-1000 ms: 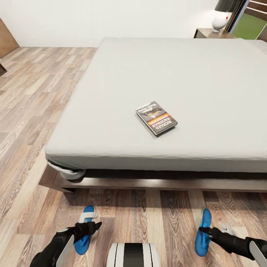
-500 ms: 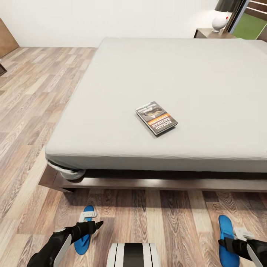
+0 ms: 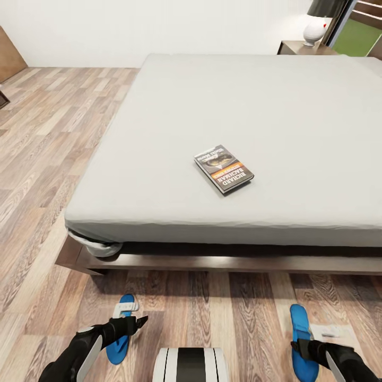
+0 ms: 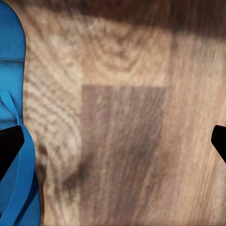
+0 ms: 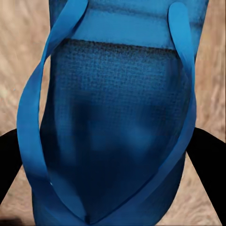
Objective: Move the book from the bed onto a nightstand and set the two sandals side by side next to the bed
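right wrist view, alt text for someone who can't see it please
A bright blue sandal seen close from above, its two straps meeting in a V, held just above wood-plank floor. The dark fingertips of the right tool sit on either side of it.

Softly but unevenly lit, with no glare. Dark shadow under the bed (image 3: 223, 249) frame, spilling onto the floor (image 3: 37, 159). Sharp in the head view; coarse, blurred wood grain up close in both wrist views.
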Robot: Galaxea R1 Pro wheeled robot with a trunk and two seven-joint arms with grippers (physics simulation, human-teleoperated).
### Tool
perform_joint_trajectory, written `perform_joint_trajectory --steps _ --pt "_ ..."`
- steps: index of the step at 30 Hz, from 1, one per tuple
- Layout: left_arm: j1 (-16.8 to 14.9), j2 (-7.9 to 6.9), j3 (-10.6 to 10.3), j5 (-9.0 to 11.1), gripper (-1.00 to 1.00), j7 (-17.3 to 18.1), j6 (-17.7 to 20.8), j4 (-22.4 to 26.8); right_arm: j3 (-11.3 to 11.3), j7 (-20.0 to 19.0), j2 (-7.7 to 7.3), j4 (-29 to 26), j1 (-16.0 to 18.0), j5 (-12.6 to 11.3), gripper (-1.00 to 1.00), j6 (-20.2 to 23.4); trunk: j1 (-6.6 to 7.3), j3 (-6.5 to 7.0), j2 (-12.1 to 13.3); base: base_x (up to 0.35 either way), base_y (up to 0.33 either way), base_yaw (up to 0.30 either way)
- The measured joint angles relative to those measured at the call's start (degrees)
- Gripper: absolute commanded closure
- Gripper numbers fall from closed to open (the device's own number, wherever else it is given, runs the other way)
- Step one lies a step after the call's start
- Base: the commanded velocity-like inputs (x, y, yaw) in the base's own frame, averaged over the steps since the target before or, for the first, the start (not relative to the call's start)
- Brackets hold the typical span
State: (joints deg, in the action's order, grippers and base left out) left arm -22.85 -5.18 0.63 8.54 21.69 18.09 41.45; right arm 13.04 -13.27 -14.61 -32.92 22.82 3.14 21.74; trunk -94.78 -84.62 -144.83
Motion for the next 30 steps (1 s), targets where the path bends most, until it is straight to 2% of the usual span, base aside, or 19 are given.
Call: perform_joint_trajectory --steps 1,3,7,14,30 --pt "0.0 0.00 0.0 0.0 -1.00 0.0 0.0 0.0 0.0 0.0 0.85 0.0 0.0 1.1 1.00 -0.1 0.00 0.00 0.0 0.000 0.000 0.000" --pt "0.0 0.00 0.0 0.0 -1.00 0.0 0.0 0.0 0.1 0.0 1.58 -0.1 0.0 2.5 1.00 -0.2 0.00 0.00 0.0 0.000 0.000 0.000" --pt "0.0 -0.01 0.0 0.0 -1.00 0.0 0.0 0.0 0.3 0.0 2.27 -0.1 0.0 3.7 1.00 -1.8 0.00 0.00 0.0 0.000 0.052 0.000" --pt "0.0 -0.01 0.0 0.0 -1.00 0.0 0.0 0.0 0.3 0.0 2.35 -0.1 0.0 3.8 1.00 -3.7 0.00 0.00 0.0 0.000 0.251 0.000" --pt "0.0 -0.03 0.1 0.0 -1.00 0.0 0.0 -0.2 0.4 -0.1 2.35 0.0 0.0 3.6 1.00 -3.8 0.00 0.00 0.0 0.000 0.315 0.000"
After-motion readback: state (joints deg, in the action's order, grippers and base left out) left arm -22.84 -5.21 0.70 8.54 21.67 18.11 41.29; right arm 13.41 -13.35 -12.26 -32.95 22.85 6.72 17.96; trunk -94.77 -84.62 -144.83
